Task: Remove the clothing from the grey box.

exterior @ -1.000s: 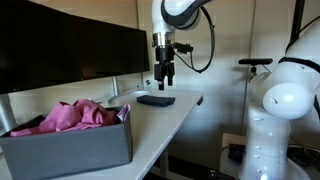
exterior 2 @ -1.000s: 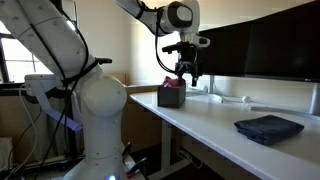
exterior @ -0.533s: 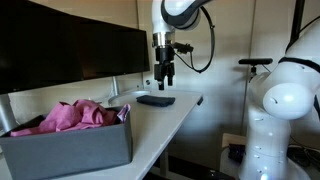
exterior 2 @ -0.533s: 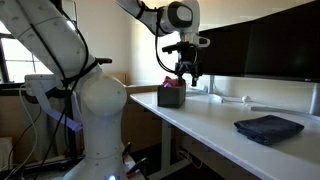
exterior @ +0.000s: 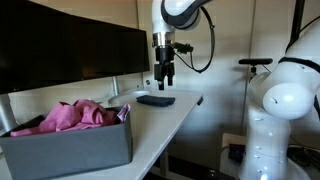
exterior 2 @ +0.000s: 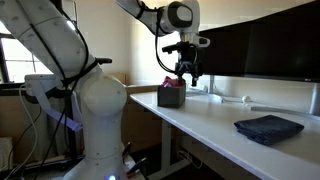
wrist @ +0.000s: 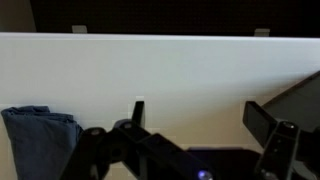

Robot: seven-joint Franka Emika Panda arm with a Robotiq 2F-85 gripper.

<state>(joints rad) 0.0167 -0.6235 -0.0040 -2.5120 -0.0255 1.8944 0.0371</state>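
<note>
The grey box (exterior: 70,145) sits at the near end of the white desk, and pink clothing (exterior: 80,115) is heaped in it above the rim. From the opposite side the same grey box (exterior 2: 171,96) shows small and far off, with the pink clothing (exterior 2: 170,84) on top. My gripper (exterior: 164,84) hangs above the middle of the desk, between the box and the dark blue cloth. Its jaws stand open with nothing between them. In the wrist view the gripper (wrist: 195,118) looks down on bare white desk.
A folded dark blue cloth (exterior: 156,99) lies on the desk to one side of the gripper, also seen at the wrist view's lower left (wrist: 40,135). A black monitor (exterior: 70,50) runs along the desk's back. A white robot body (exterior: 285,100) stands beside the desk.
</note>
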